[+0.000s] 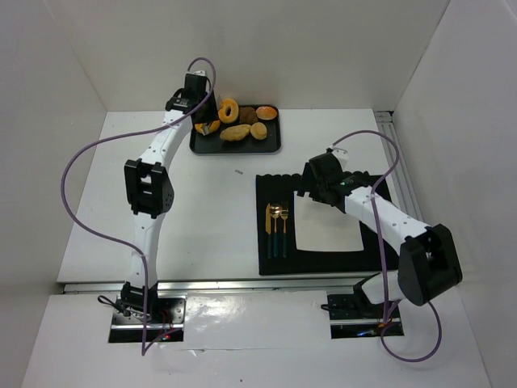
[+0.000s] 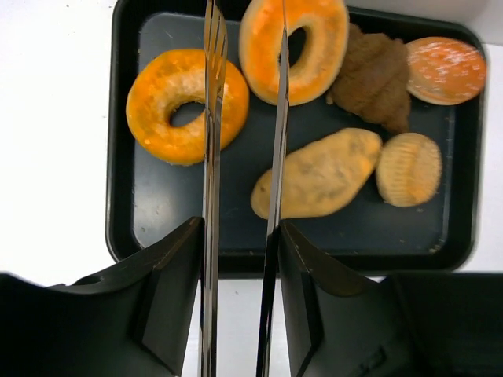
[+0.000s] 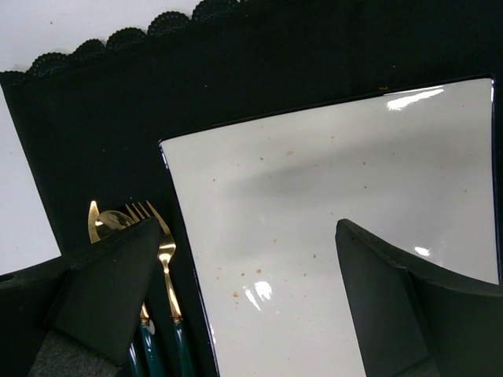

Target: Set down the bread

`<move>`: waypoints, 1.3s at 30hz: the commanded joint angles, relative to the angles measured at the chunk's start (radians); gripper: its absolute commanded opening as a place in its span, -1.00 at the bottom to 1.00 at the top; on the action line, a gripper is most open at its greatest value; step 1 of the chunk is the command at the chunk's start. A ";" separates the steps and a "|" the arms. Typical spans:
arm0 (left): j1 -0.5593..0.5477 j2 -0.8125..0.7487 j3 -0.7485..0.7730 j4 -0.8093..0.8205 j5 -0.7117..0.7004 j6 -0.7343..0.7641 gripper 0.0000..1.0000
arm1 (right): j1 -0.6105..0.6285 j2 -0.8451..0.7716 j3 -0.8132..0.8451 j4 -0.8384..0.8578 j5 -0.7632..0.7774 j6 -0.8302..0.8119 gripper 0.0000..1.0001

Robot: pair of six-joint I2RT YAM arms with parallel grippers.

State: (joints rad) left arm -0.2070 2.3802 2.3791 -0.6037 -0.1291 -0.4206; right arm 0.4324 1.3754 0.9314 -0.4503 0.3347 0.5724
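Note:
My left gripper (image 2: 240, 236) is half open around metal tongs (image 2: 211, 196) that reach out over the black tray (image 2: 118, 157). An orange bread ring (image 2: 314, 55) stands on edge at the tong tips but is not held by them; it also shows upright in the top view (image 1: 229, 110). On the tray lie a second orange ring (image 2: 157, 118), a long roll (image 2: 322, 173), a brown croissant (image 2: 377, 78), a round bun (image 2: 409, 169) and an orange bun (image 2: 446, 69). My right gripper (image 3: 247, 236) is open and empty above the white plate (image 3: 314, 196).
The plate (image 1: 327, 226) lies on a black placemat (image 1: 380, 194) at the right, with gold and green cutlery (image 1: 276, 230) beside it. The tray (image 1: 275, 145) sits at the back centre. White walls enclose the table.

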 commanded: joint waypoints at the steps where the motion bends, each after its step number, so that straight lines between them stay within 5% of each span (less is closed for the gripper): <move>1: 0.001 0.031 0.060 0.077 -0.001 0.074 0.08 | 0.009 0.004 0.053 0.007 0.000 0.009 0.98; 39: 0.001 0.083 0.071 0.093 0.039 0.210 0.15 | 0.009 0.082 0.063 0.016 -0.028 0.009 0.98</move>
State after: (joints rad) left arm -0.2043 2.4657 2.4477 -0.5465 -0.0948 -0.2340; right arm 0.4324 1.4521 0.9504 -0.4580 0.3084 0.5758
